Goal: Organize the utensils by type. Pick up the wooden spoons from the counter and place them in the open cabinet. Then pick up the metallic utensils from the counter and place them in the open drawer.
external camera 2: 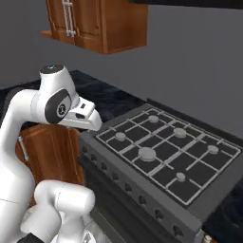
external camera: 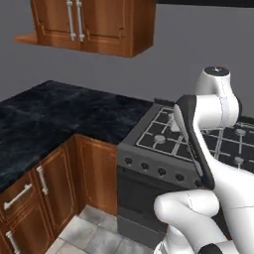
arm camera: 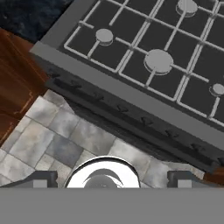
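Stove (external camera 2: 161, 156): lies ahead of the hand; a low swing from here could strike its grates.
Bench (external camera: 59, 114): black top beside the stove; spoons cannot be made out on it.
Wall cabinet (external camera: 94, 25): top cut off, doors look shut.
Fingers (arm camera: 112, 178): spread wide, empty.

Black pale-veined counter (external camera: 59, 114); reddish-brown cabinets (external camera: 94, 173); dark grey stove (external camera 2: 166, 152); grey-tiled floor (arm camera: 57, 140).
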